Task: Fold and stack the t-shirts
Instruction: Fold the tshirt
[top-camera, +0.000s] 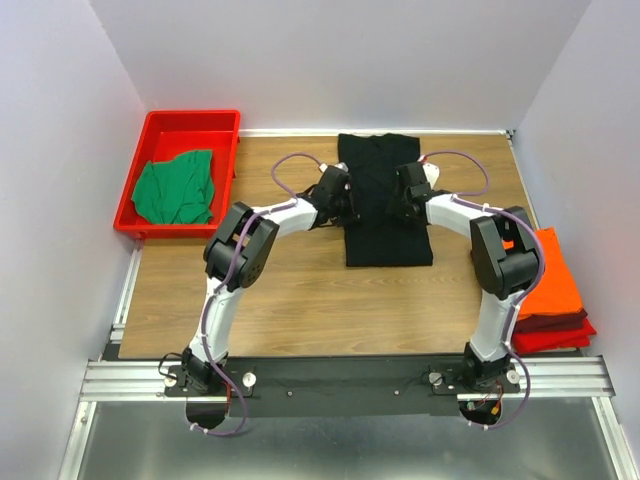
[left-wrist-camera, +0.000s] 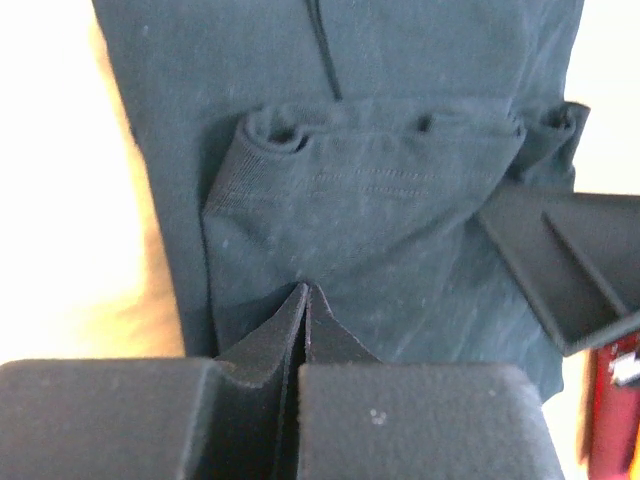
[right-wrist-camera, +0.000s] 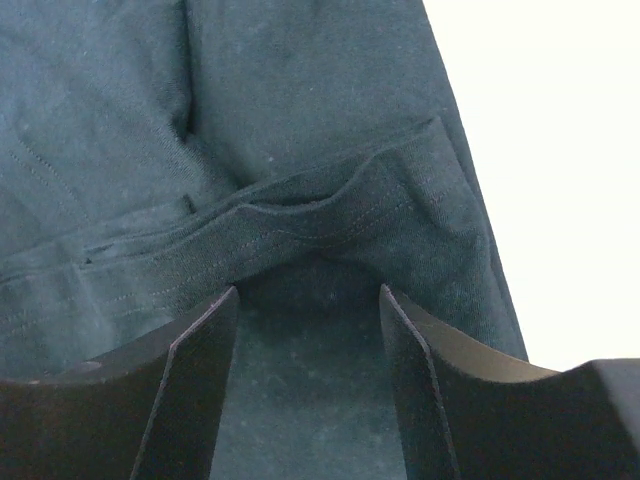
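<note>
While the black shirt (top-camera: 388, 235) lies as a long folded strip on the far middle of the table (top-camera: 300, 290), the left gripper (left-wrist-camera: 305, 298) is over it with closed, empty fingers, and the right gripper (right-wrist-camera: 308, 292), jaws wide, straddles its hem. The green shirt (top-camera: 178, 188) sits bunched in the red tray (top-camera: 190, 122); the orange shirt (top-camera: 556, 275) lies folded at right.
</note>
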